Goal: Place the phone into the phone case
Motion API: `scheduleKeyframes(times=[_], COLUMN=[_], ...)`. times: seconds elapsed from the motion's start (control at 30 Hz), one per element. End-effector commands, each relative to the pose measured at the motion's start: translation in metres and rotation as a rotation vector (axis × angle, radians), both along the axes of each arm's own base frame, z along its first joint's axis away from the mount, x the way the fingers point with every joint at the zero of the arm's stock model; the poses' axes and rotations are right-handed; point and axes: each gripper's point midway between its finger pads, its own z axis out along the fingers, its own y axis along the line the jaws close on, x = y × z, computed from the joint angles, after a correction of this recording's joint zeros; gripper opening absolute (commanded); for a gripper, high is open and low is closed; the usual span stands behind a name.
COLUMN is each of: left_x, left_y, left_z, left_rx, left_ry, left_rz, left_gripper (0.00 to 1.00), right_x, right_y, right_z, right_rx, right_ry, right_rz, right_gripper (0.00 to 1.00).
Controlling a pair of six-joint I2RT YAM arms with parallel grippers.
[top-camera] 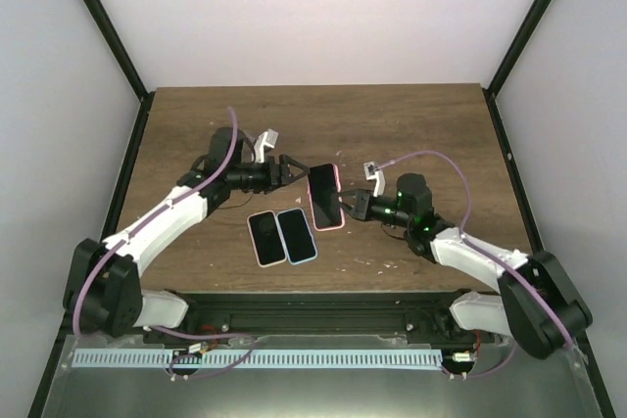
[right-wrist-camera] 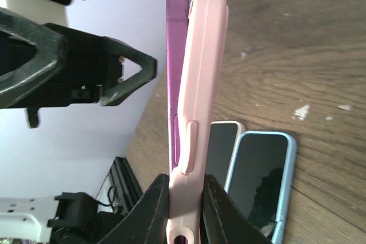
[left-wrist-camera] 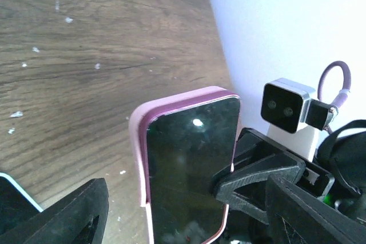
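A pink phone case is held on edge above the table, with my right gripper shut on its lower end. The purple phone lies in the case. Its upper part stands slightly proud of the case rim. My left gripper is open on the screen side of the phone, its fingers spread wide on either side and not touching it. In the right wrist view the left gripper's fingertips sit just left of the phone.
Two other phones lie flat on the wooden table below the held one: a dark one and one in a blue case. White walls and black frame posts bound the table.
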Motion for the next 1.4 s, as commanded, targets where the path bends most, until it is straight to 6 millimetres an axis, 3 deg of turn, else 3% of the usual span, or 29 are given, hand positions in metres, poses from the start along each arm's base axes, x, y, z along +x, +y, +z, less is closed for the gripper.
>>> scheduleKeyframes(times=[0.0,0.13,0.37,0.7,0.87,1.17,1.37], left_x=[-0.016,-0.029,-0.058,-0.062,-0.064,-0.062,-0.062], left_y=[0.001,-0.001,-0.007,-0.008,-0.009,-0.01,-0.012], left_z=[0.029,0.054,0.096,0.092,0.095,0.094,0.085], left_rx=[-0.056,-0.133,-0.315,-0.356,-0.389,-0.398,-0.357], left_ry=[-0.048,-0.086,-0.163,-0.136,-0.12,-0.142,-0.141], left_rz=[-0.077,-0.124,-0.253,-0.267,-0.275,-0.291,-0.313], left_gripper=[0.77,0.77,0.74,0.67,0.5,0.09,0.02], right_x=[-0.024,-0.051,-0.07,-0.073,-0.075,-0.071,-0.069], right_y=[0.004,0.003,0.002,0.004,0.006,0.012,0.015], right_z=[0.052,0.088,0.113,0.127,0.125,0.11,0.113], right_rx=[0.085,0.175,0.26,0.311,0.313,0.288,0.296], right_ry=[-0.184,-0.304,-0.352,-0.366,-0.353,-0.297,-0.271], right_rz=[0.109,0.209,0.284,0.31,0.327,0.343,0.355], right_gripper=[0.13,0.13,0.13,0.13,0.13,0.2,0.29])
